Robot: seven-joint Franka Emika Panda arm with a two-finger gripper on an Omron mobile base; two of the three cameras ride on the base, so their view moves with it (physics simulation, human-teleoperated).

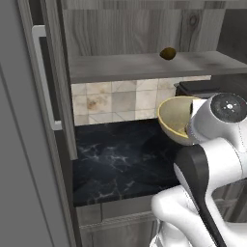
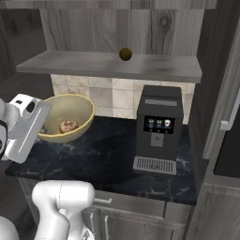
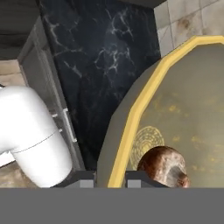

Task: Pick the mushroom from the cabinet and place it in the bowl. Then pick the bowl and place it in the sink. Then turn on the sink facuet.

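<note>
Hand (image 3: 109, 178) straddles the rim of the deep, glossy yellow-tan bowl (image 2: 65, 117) lifted above the black marble tabletop (image 2: 112, 159), fingertips either side, clenched on it. Speckled reddish-brown mushroom (image 2: 68, 126) lies inside; the bowl looks rigid, light and slick, so a firm rim pinch seems best.

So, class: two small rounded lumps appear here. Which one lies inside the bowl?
The mushroom, reddish-brown and speckled, sits in the bowl. The plain olive-brown lump rests up on the cabinet shelf instead.
</note>
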